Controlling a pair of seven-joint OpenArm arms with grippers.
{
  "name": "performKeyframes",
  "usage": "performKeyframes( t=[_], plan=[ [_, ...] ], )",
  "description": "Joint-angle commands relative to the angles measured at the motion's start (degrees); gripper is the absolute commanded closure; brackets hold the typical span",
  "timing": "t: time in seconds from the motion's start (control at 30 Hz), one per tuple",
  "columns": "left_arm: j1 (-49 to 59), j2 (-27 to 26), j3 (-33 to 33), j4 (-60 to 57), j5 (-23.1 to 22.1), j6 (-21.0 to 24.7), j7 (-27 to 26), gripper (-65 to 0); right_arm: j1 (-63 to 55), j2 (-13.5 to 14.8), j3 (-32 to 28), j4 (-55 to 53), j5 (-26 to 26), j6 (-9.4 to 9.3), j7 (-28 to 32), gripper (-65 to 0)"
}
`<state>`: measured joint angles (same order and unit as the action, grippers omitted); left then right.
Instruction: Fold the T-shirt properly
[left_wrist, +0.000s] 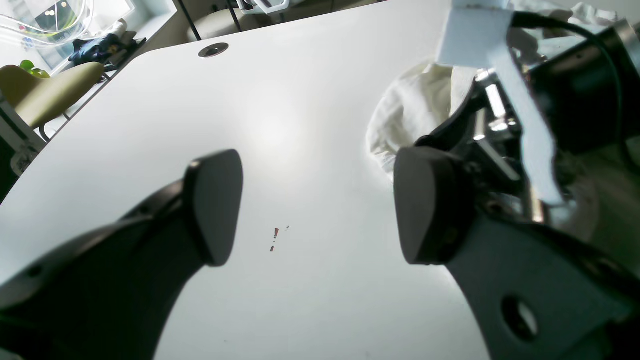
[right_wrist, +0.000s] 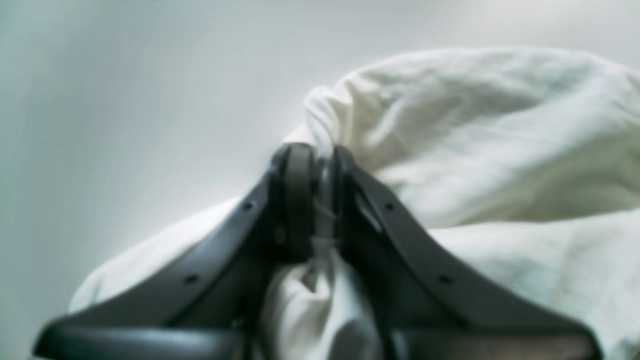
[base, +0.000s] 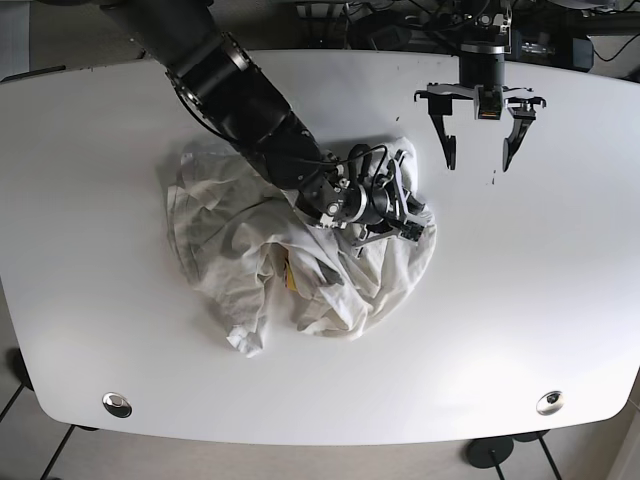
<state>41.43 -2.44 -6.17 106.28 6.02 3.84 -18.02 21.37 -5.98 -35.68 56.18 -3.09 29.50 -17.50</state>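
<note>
Clenched on a bunched fold, right claw (right_wrist: 315, 165) grips the crumpled T-shirt (base: 300, 240) mid-bench (base: 560, 300); left claw (base: 478, 140) hangs released, apart. Pulling one-handed may drag several layers, worsening the tangle

Crumpled soft white cloth T-shirt (base: 300, 250); smooth semi-gloss white table (base: 520, 300); matt black plastic left hand (left_wrist: 315, 205).

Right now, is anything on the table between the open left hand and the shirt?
Nothing visible. The left hand hangs open over bare table, and the shirt lies beside it, with the right hand already shut on a fold.
</note>
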Motion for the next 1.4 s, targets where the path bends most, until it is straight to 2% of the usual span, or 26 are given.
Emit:
performKeyframes(
  t=[0.03, 0.2, 0.3, 0.43, 0.5, 0.8, 0.87, 1.07, 1.2, 1.3, 1.4],
  plan=[
    [0.5, -0.2, 0.8, 1.1, 0.0, -1.9, -1.8, -43.9, -0.4, 0.0, 5.2, 9.1, 0.1, -0.62, -1.4, -2.2],
    [0.4, 0.0, 1.2, 1.3, -0.1, -2.6, -1.8, -43.9, 1.6, 0.2, 11.4, 25.4, 0.1, -0.62, -9.0, -2.2],
    [0.3, -0.2, 4.3, 1.3, -0.1, -2.6, -2.0, -43.8, 5.8, 0.3, 13.9, 30.0, 0.1, -0.35, -11.2, -2.2],
    [0.2, -0.2, 9.2, 1.5, 0.1, -2.6, -2.1, -43.5, 15.8, 0.4, 17.4, 32.7, 0.1, -0.09, -13.6, -2.2],
    [0.0, -0.2, 11.3, 1.5, 0.2, -2.6, -2.1, -43.5, 20.5, 1.5, 18.8, 33.6, 0.1, -0.09, -14.9, -2.2],
    [-6.6, -0.2, 17.7, 0.7, 0.3, -2.6, -1.5, -43.9, 38.3, 2.0, 19.1, 33.7, 0.1, -0.09, -16.0, -2.2],
    [-8.9, -0.2, 19.1, -0.3, 0.3, -2.6, 0.6, -44.0, 41.4, 2.0, 19.1, 33.6, 0.1, -0.18, -16.1, -2.2],
    [-14.0, 0.3, 19.1, -5.4, 0.0, -2.5, 1.2, -44.6, 41.6, 2.0, 19.1, 33.6, 0.1, -0.27, -16.1, -2.2],
    [-18.4, 0.8, 16.6, -8.7, -0.1, -2.4, 1.3, -55.3, 40.7, 2.0, 19.1, 33.6, 0.1, -0.27, -16.1, -2.2],
    [-23.2, 2.0, 13.1, -11.7, -0.1, -2.5, 1.4, -56.7, 40.5, 2.0, 19.2, 33.6, 0.1, -0.27, -16.1, -2.2],
    [-27.8, 1.7, 12.5, -16.0, -0.1, -2.5, 1.4, -56.8, 40.5, 2.0, 19.2, 33.6, 0.1, -0.27, -16.1, -2.2]
  ],
)
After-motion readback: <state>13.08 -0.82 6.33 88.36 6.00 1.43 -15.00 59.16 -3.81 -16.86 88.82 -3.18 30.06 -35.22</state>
